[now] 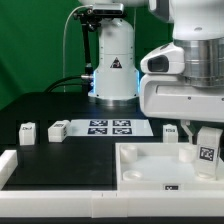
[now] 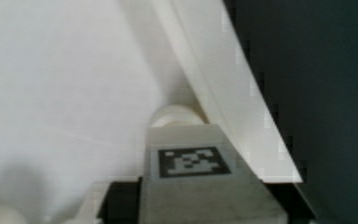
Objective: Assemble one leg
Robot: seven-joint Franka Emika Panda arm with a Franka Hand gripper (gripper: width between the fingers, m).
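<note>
My gripper (image 1: 204, 140) is shut on a leg (image 1: 208, 148), a stubby white block with a black-and-white tag, held upright at the exterior view's right. It hangs over the right near corner of the large white tabletop (image 1: 135, 160). In the wrist view the leg (image 2: 190, 150) sits between my dark fingers (image 2: 133, 200), tag facing the camera, its tip close to the tabletop's raised rim (image 2: 229, 85). I cannot tell whether it touches. Three more legs lie on the black table: two at the left (image 1: 27, 132) (image 1: 57, 130) and one near the arm (image 1: 170, 130).
The marker board (image 1: 108, 126) lies flat behind the tabletop. A white L-shaped rail (image 1: 18, 165) runs along the front left. The robot's base (image 1: 113, 65) stands at the back. The black table shows beyond the rim in the wrist view (image 2: 327, 90).
</note>
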